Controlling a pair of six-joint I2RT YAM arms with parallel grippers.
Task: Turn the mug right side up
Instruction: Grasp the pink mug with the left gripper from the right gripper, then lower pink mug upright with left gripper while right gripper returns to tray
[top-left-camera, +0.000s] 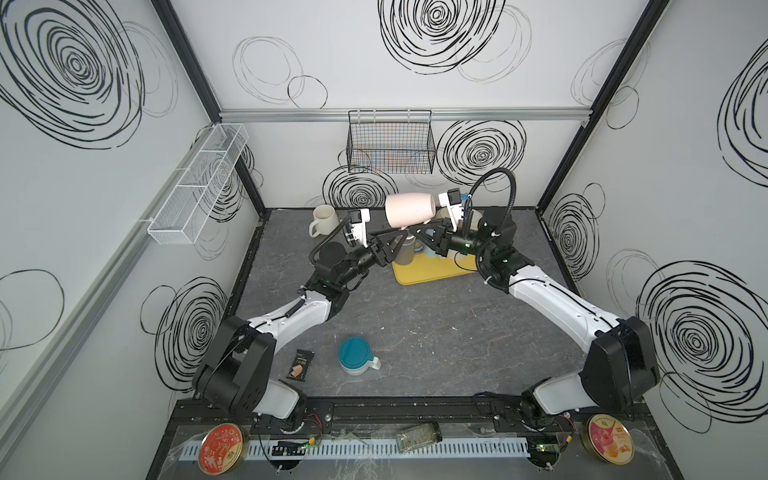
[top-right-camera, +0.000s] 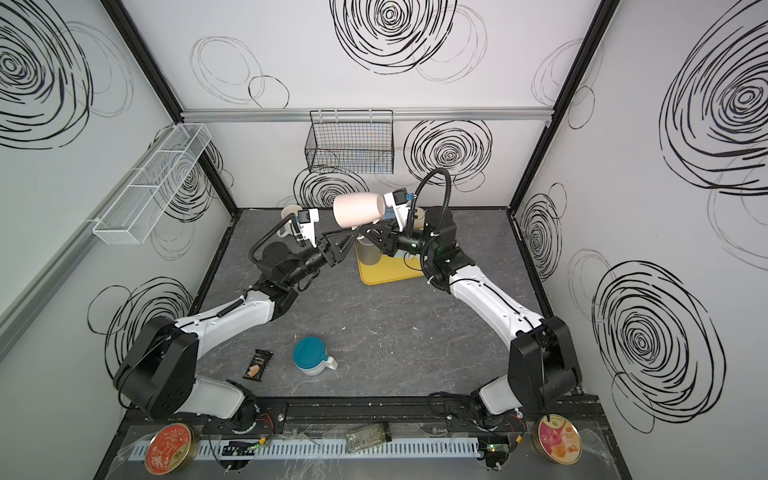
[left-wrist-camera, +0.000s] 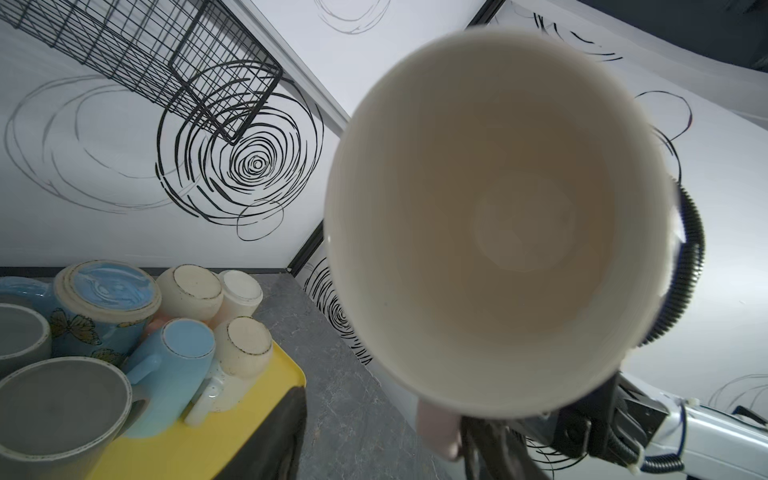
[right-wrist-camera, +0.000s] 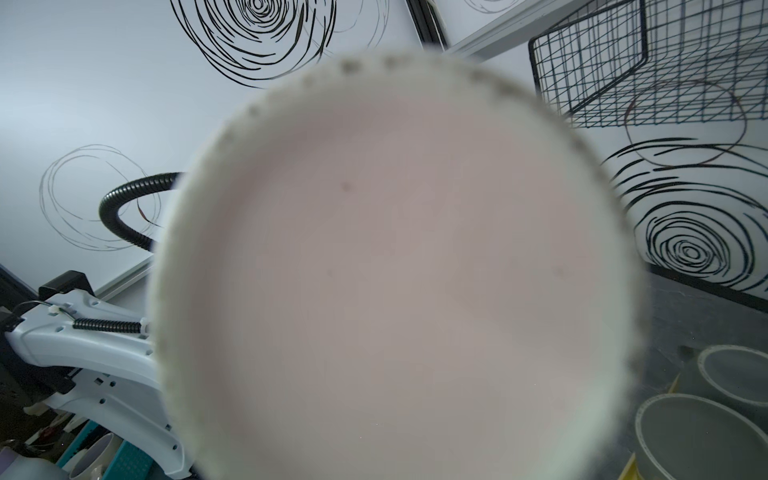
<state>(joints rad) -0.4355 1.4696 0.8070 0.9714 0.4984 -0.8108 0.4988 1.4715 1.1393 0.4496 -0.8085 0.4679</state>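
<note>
Pink mug (top-left-camera: 409, 210) aloft on its side — right gripper (top-left-camera: 417, 232) clenched on its handle (left-wrist-camera: 436, 428) from below; left gripper (top-left-camera: 397, 247) just beneath the mouth end, jaws spread.

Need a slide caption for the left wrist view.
Close-up: the right gripper holds the pink mug sideways, mouth to camera; other mugs crowd the yellow tray.

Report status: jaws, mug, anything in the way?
Right gripper: jaws shut on mug handle. Left gripper: jaws open, close under it. Mug aloft, on its side, not yet upright. Crowded tray below.
</note>
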